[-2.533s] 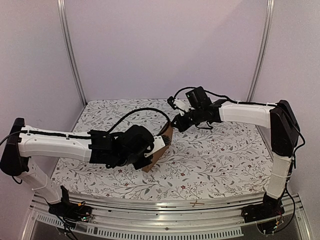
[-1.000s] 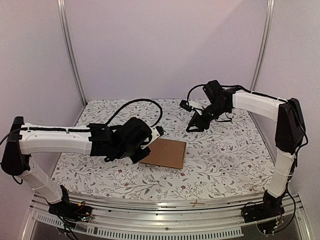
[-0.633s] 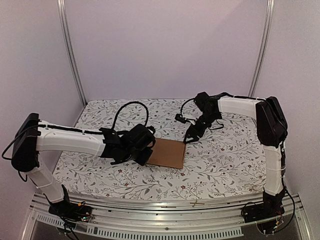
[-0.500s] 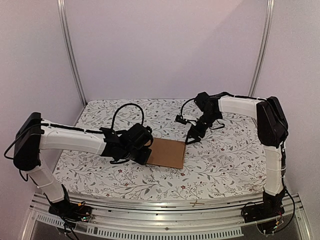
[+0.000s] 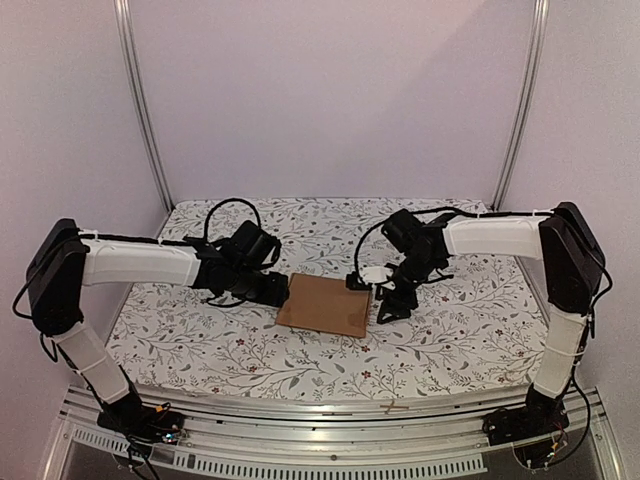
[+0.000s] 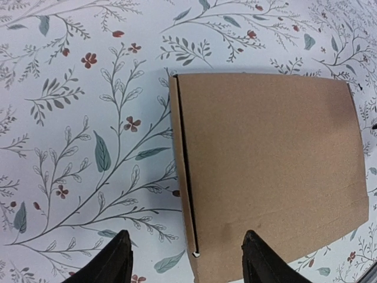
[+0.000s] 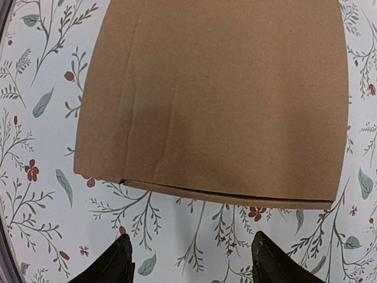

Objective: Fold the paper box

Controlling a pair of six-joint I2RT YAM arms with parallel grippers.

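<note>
**Overhead and wrist views.** The table (image 5: 250, 390), covered with a white cloth (image 5: 460, 335) printed with leafy sprigs and small red flowers, filled the lower half of the overhead view. An aluminium rail (image 5: 330, 412) ran along its 6 o'clock edge.

The left arm (image 5: 130, 264) reached in from 9 o'clock and the right arm (image 5: 495, 238) from 3 o'clock. Each was white with black joints and carried a looping black cable (image 5: 215, 208).

The paper box (image 5: 325, 305) lay flat on the cloth near the table's centre. It was a thin closed rectangle of plain brown cardboard, slightly skewed to the table's edges. As a container it was shut, and its inside was hidden.

The left gripper (image 5: 276, 290) stood just beside the box's 9 o'clock edge. The right gripper (image 5: 390, 305) stood just beside its 3 o'clock edge.

**Left wrist view.** The paper box (image 6: 268, 171) filled the right of the frame. A narrow folded flap (image 6: 178, 171) and a dark slit (image 6: 187, 188) ran along its 9 o'clock side. The left gripper (image 6: 188, 262) had its fingers (image 6: 121, 259) spread wide, straddling the box's near corner and pinching nothing. Whether a fingertip touched the cardboard could not be told.

**Right wrist view.** The paper box (image 7: 218, 100) filled the upper frame, with a dark seam (image 7: 224, 193) along its 6 o'clock edge. The right gripper (image 7: 194, 262) had its fingers spread wide over bare cloth, apart from the box and holding nothing.
</note>
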